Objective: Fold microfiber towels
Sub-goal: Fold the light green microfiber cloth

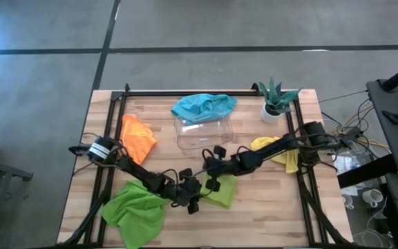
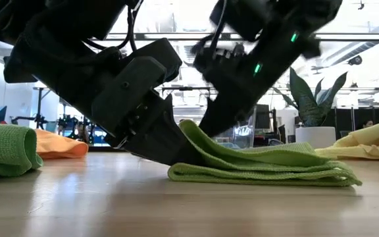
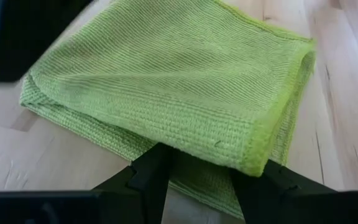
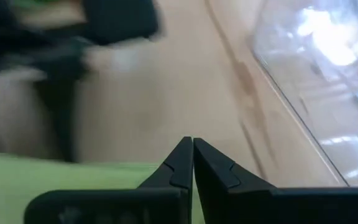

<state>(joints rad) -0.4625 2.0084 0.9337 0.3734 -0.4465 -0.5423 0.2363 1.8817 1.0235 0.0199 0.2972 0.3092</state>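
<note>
A: High view first, working from the table's left edge: the crumpled lime towel (image 1: 135, 213) is lying near the front left corner, and the orange towel (image 1: 138, 136) is sitting farther back along the left side. Neither is being touched.

B: And the left gripper (image 1: 193, 201)?

A: It is sitting near the middle of the front edge, at the left end of the folded lime towel (image 1: 223, 190). In the left wrist view its fingers (image 3: 151, 180) are standing apart, with the doubled edge of that towel lying between and over them. I am not seeing a firm pinch.

B: So which step is this?

A: I am judging it as the fold on that lime towel being finished; in the low view it is lying in several layers, with its left end still raised. The right gripper (image 1: 215, 181) is moving above its back edge with fingers closed together, holding nothing.

B: What is next needing care?

A: Probably lifting both grippers clear without dragging the layers open, then placing or squaring it.

B: Further right?

A: The teal towel (image 1: 203, 107) is draped over the clear tray (image 1: 204, 133) toward the back edge, and the yellow towel (image 1: 282, 152) is lying near the right edge under the right arm.
</note>
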